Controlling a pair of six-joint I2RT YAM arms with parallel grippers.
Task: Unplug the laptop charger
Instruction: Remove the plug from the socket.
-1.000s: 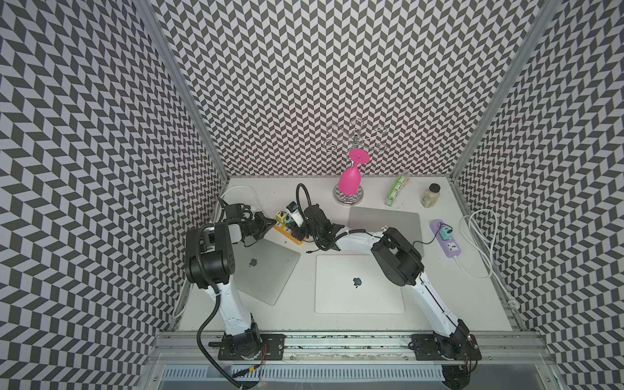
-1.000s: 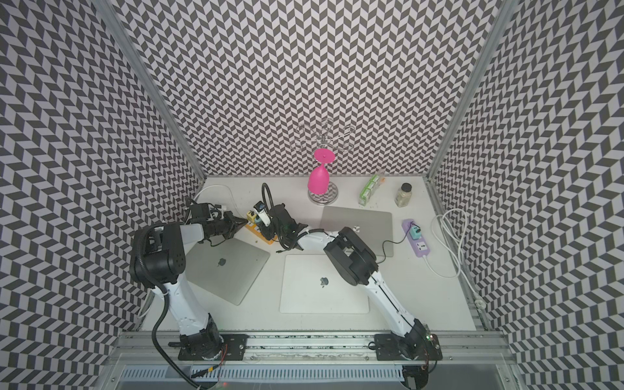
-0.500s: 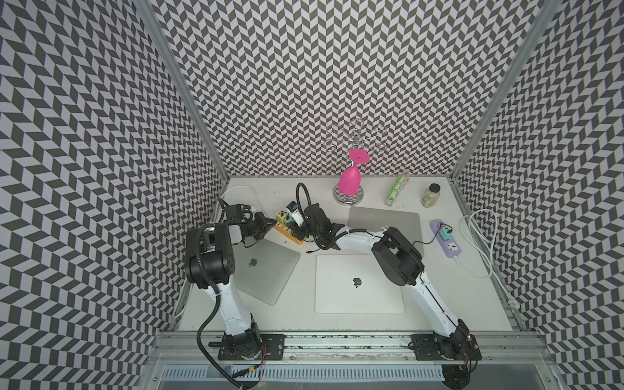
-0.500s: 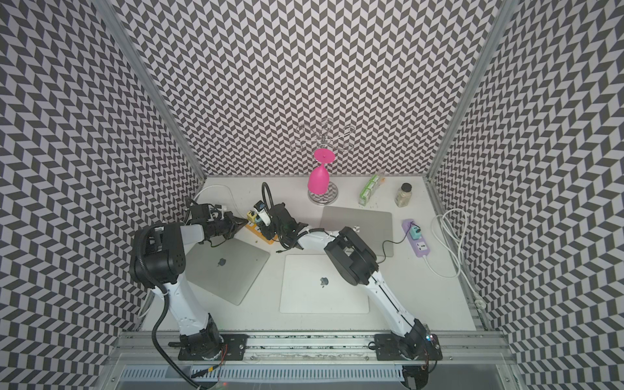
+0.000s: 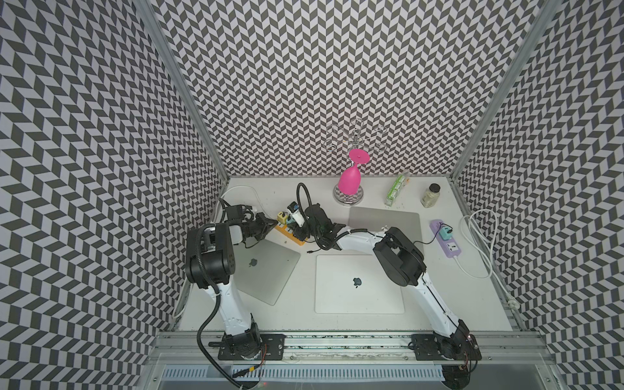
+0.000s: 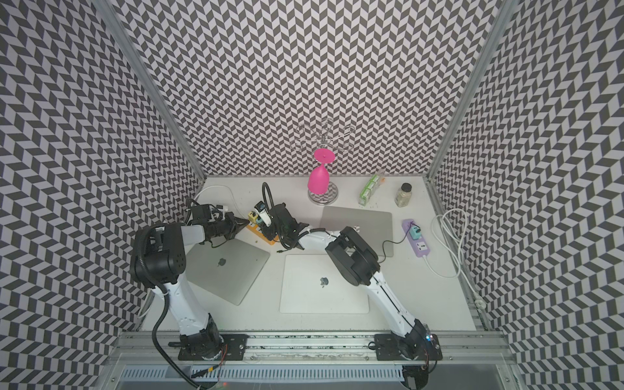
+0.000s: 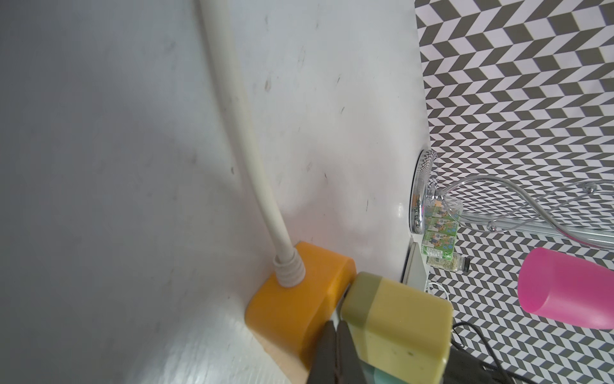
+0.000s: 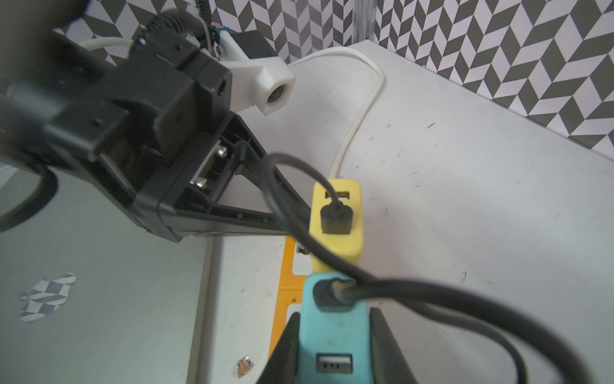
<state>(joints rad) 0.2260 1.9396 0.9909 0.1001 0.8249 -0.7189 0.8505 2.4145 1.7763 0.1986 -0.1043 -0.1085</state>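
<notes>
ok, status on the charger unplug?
Left gripper shut, tips at orange power strip beside yellow charger. Right gripper shut on teal charger, looks plugged in. Black cable loops across both chargers.

Smooth glossy orange plastic on power strip [image 7: 292, 309]; matt plastic on yellow charger [image 8: 347, 247] and teal charger [image 8: 332, 332]; scuffed matt table [image 8: 465, 166]; satin metal laptop [image 8: 116, 282]; mirror-chrome rack base [image 7: 420, 189].

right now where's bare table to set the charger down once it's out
Front right: bare table between the middle laptop and the purple power strip. Crowded around the orange power strip: left hand shut beside the yellow charger, right hand gripping the teal charger.
</notes>
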